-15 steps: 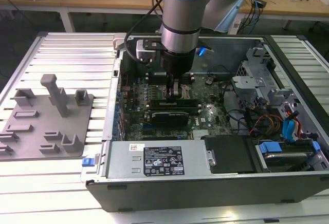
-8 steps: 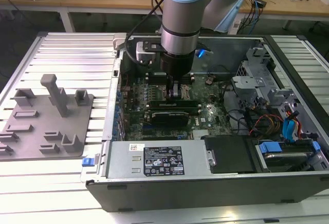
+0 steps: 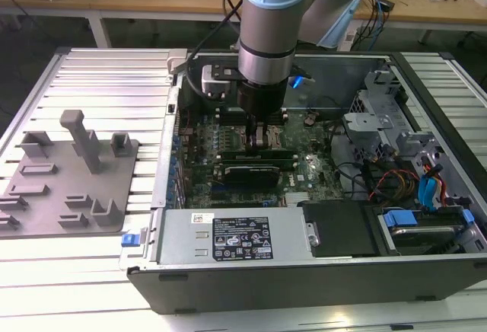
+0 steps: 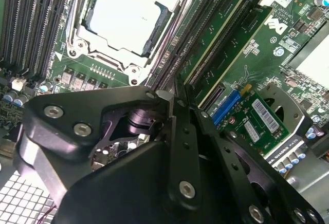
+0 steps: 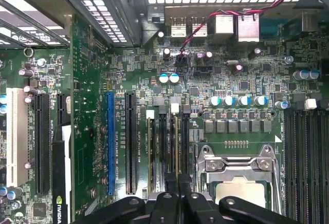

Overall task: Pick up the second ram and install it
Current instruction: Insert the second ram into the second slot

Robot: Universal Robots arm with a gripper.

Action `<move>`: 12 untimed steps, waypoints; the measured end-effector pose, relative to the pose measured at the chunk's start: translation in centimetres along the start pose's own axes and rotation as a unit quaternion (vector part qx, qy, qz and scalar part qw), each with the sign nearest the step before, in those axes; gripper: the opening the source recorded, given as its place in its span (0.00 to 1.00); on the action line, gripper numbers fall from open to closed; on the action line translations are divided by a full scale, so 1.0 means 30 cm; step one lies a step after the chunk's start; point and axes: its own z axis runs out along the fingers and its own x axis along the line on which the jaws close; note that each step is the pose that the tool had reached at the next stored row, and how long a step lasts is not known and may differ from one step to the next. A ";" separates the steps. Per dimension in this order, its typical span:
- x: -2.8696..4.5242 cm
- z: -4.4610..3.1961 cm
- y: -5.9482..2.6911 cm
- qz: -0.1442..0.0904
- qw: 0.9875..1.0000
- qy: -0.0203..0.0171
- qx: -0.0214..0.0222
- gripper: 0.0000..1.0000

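Your gripper stood with jaws closed on the second ram, upright in its motherboard slot beside the processor socket; pickup done; full seating looked unconfirmed.

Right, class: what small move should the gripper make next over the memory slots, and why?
Probably a short, straight press downward. The gripper sits at the second ram, which already stands upright beside the processor socket, next to another stick. Whether it is latched cannot be told.
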 end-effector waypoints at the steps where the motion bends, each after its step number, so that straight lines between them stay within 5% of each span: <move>1: 0.000 0.001 0.000 0.000 1.000 0.000 0.000 0.09; 9: 0.000 -0.002 0.000 0.000 1.000 0.000 0.000 0.16; 12: 0.001 -0.048 0.001 0.000 1.000 0.000 0.000 0.16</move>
